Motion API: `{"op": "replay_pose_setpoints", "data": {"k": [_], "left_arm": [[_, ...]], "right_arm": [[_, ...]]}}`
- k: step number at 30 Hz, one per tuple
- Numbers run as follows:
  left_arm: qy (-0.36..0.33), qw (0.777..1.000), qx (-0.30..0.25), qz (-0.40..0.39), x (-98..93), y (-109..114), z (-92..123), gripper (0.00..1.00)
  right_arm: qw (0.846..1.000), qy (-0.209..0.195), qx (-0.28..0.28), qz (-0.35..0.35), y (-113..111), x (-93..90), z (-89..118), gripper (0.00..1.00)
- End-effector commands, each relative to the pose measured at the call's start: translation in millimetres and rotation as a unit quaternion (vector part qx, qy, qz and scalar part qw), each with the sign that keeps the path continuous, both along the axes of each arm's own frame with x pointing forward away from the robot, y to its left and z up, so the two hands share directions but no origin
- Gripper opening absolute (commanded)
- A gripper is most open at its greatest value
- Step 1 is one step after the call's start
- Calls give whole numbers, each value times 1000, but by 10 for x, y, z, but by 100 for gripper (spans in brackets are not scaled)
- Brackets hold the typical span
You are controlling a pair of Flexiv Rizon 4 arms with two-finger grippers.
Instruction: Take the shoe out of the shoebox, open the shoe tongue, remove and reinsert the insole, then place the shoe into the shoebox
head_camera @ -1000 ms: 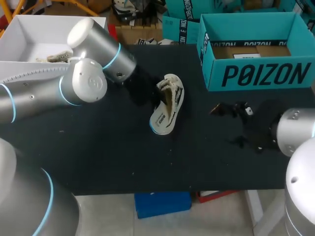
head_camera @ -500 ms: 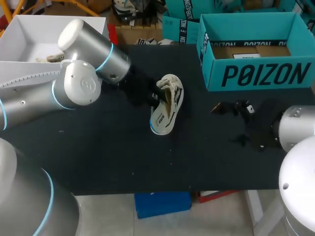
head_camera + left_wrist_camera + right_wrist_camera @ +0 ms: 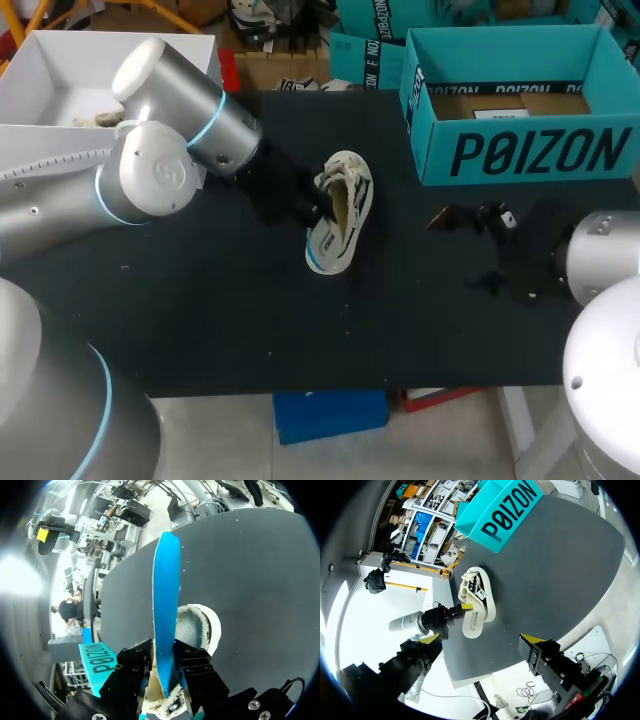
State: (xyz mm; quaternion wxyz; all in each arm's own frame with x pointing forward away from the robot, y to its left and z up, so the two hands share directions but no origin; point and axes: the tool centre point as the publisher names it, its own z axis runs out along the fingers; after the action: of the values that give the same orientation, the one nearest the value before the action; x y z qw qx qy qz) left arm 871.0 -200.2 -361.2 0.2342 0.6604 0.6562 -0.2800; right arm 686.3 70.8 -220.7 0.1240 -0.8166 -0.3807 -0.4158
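A cream slip-on shoe [image 3: 340, 222] with fleece lining lies at the table's middle, also seen from the right wrist as the shoe [image 3: 479, 611]. My left gripper [image 3: 305, 203] is at its near-left side. In the left wrist view a blue insole [image 3: 165, 605] stands up out of the shoe [image 3: 197, 627], and my left gripper [image 3: 163, 672] is shut on its lower part, a black finger on each side. My right gripper [image 3: 482, 638] hangs open and holds nothing, well apart from the shoe at the table's right. The teal shoebox [image 3: 520, 155] stands open at the back right.
A white box [image 3: 40, 60] sits at the back left, behind my left arm [image 3: 160, 165]. My right arm [image 3: 600, 255] is by the right edge. A second teal box [image 3: 365, 55] stands behind the table's far edge.
My left arm has shifted a little nearer and to the left, its gripper already at the shoe before. The shoe has hardly shifted. The right arm stays where it was.
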Motion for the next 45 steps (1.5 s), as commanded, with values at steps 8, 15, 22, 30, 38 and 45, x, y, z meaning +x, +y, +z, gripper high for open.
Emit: {"op": "replay_pose_setpoints", "data": {"k": [8,15,22,30,38,45], "left_arm": [[3,1000,10,-15,-88,38,31,0],[4,1000,14,-21,-92,35,-23,0],[-5,1000,19,-17,-44,32,-91,0],[-18,1000,20,-2,59,47,-116,0],[-28,999,17,6,155,1,-185,0],[-46,999,6,12,240,-60,-247,0]], "right_arm": [[999,22,25,31,-89,-67,-9,100],[999,22,25,31,-89,-67,-9,100],[999,22,25,31,-89,-67,-9,100],[999,22,25,31,-89,-67,-9,100],[999,22,25,31,-89,-67,-9,100],[999,22,25,31,-89,-67,-9,100]]}}
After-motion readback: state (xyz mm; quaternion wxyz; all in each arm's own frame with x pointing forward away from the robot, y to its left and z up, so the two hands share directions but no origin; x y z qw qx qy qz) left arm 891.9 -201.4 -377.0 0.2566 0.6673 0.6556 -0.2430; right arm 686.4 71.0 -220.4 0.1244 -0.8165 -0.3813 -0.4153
